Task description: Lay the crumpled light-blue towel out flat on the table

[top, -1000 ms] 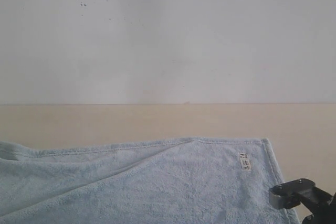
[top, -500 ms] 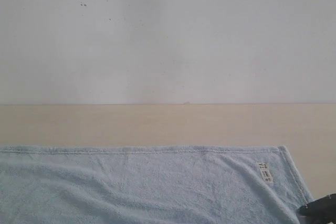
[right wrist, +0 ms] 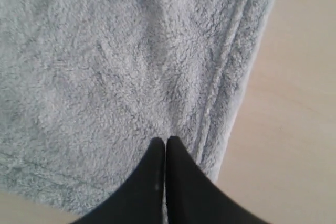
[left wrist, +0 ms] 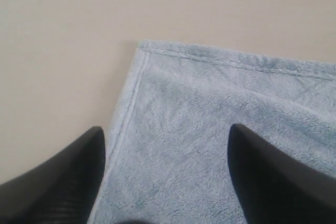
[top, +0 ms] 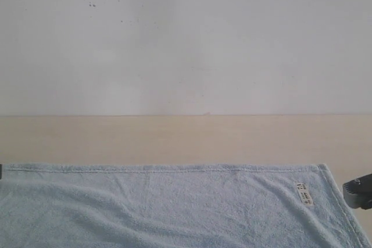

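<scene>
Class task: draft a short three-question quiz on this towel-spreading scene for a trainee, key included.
1. True or false: the right end effector has its jaws wide apart.
2. Multiple choice: in the exterior view, the white label on the towel sits near its A) far right corner, B) far left corner, C) middle.
3. Short answer: which end effector stands open over a towel corner on the table?
Key: 1 false, they are shut; 2 A; 3 the left end effector.
</scene>
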Tool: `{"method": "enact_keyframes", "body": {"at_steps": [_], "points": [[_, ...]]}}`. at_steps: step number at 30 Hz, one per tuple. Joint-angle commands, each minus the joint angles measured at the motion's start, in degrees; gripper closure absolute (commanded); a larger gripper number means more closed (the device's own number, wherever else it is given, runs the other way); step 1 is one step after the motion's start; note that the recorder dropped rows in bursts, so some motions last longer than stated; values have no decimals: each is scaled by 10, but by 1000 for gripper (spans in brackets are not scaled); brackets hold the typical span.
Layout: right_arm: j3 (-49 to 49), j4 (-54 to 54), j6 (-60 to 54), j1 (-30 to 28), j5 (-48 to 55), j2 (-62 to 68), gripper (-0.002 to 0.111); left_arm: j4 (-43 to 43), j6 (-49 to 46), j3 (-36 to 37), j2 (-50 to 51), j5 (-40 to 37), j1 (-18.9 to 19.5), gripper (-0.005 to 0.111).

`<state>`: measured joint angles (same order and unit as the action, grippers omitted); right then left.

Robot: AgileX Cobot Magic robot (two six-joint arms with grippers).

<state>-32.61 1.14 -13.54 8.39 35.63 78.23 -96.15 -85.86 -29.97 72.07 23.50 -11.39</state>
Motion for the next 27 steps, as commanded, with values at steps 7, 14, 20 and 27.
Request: {"method": "enact_keyframes", "body": {"at_steps": [7, 14, 20, 27], "points": [[-62, 71, -54, -4, -9, -7, 108, 19, -16, -150, 182, -55, 2, 61], [-104, 75, -76, -4, -16, -7, 108, 11, -16, -233, 291, -64, 2, 102], [-108, 127, -108, -4, -40, -7, 108, 15, -16, -289, 375, -85, 2, 102], [-108, 154, -131, -4, -45, -7, 108, 18, -16, -341, 445, -85, 2, 102]]}}
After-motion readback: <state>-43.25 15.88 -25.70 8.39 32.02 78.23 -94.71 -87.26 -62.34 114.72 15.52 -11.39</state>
